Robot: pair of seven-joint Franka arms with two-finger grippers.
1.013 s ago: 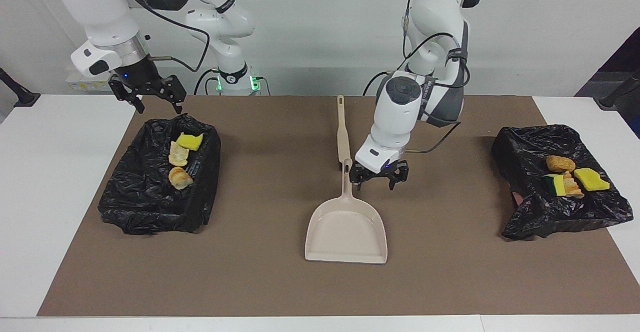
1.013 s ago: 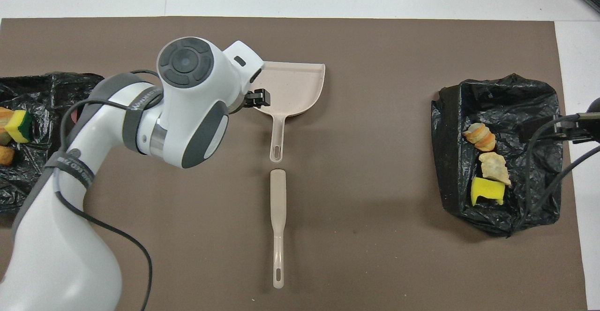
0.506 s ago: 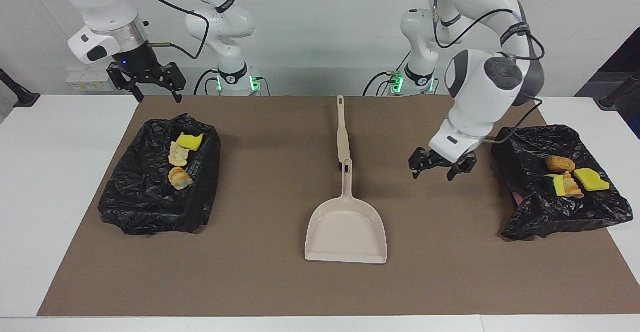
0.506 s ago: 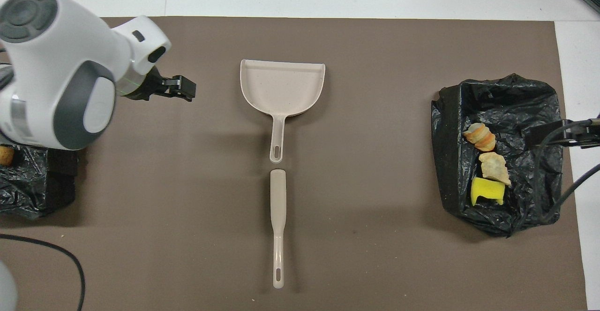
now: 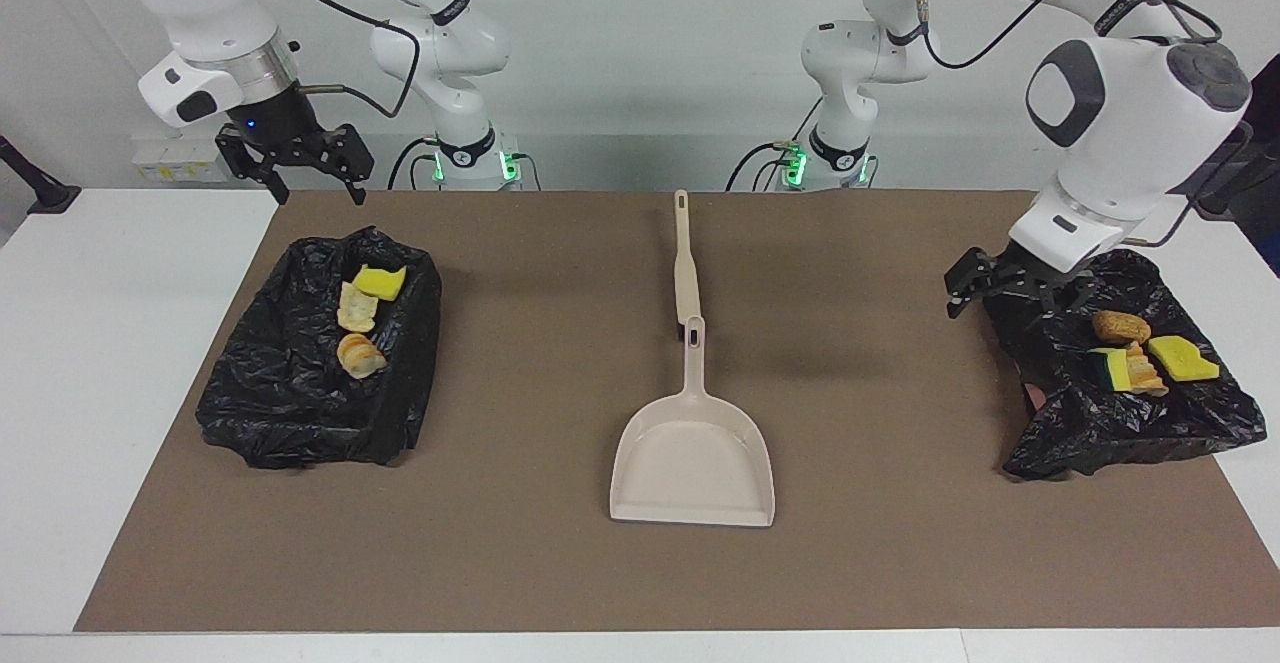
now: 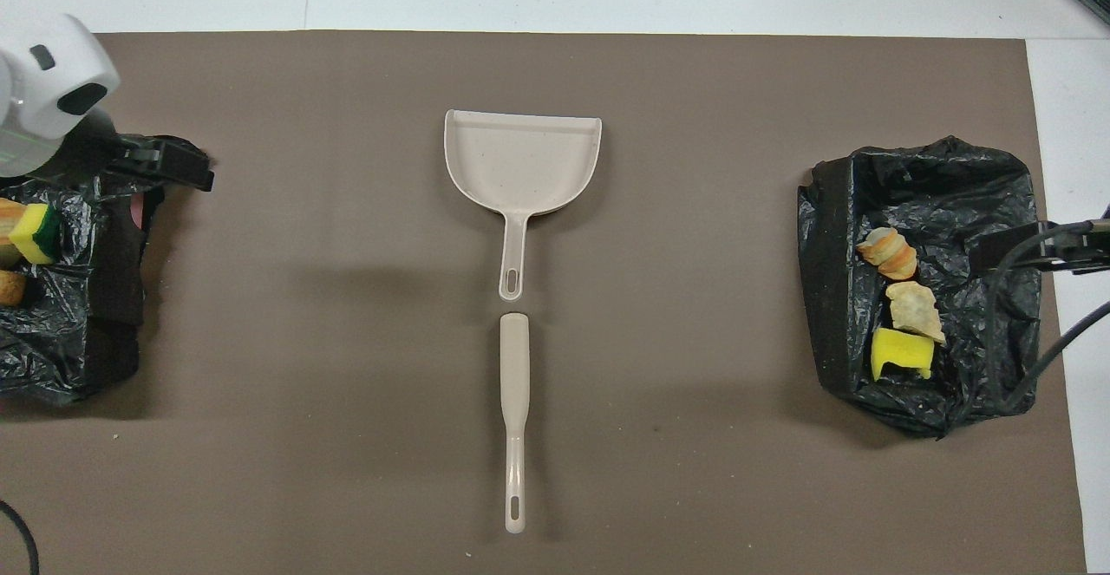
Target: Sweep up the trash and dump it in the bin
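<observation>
Trash is lying in two black-lined bins, none on the mat. Taking the dustpan (image 5: 693,458) at mid-mat as landmark: three pieces (image 5: 361,315) are sitting in the bin (image 5: 300,393) toward the right arm's end, four pieces (image 5: 1140,351) in the bin (image 5: 1120,413) toward the left arm's end. The brush (image 5: 684,261) is lying just beside the dustpan's handle tip, nearer the robots. Left gripper (image 5: 1010,288) is hovering over its bin's rim, jaws spread, empty. Right gripper (image 5: 297,168) is hanging above its bin, jaws spread, empty.

Facing view high across the desk (image 5: 60,363), looking toward both robots, whole brown mat (image 5: 520,563) in frame, overhead view above the robots' end, looking steeply down and closer, both sharing mat, dustpan (image 5: 693,458) and bins
</observation>
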